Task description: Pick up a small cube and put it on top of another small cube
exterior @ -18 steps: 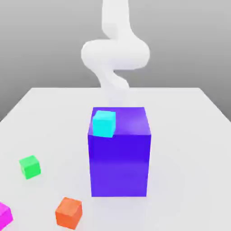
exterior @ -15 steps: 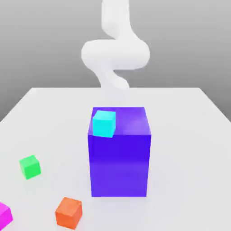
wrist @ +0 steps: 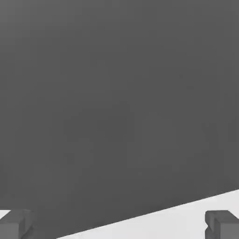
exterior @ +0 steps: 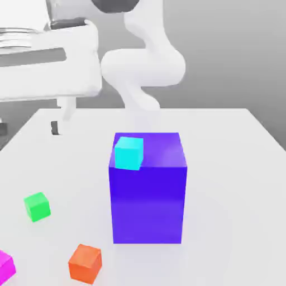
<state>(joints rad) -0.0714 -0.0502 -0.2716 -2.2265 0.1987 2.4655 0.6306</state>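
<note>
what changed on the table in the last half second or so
The robot's white hand, with its gripper, has swung into the exterior view at upper left, above the table's far corner; earlier only the arm's upper links showed. Its fingers are spread wide, holding nothing. The magenta cube, green cube, orange cube, cyan cube and big blue-violet block stayed put.
</note>
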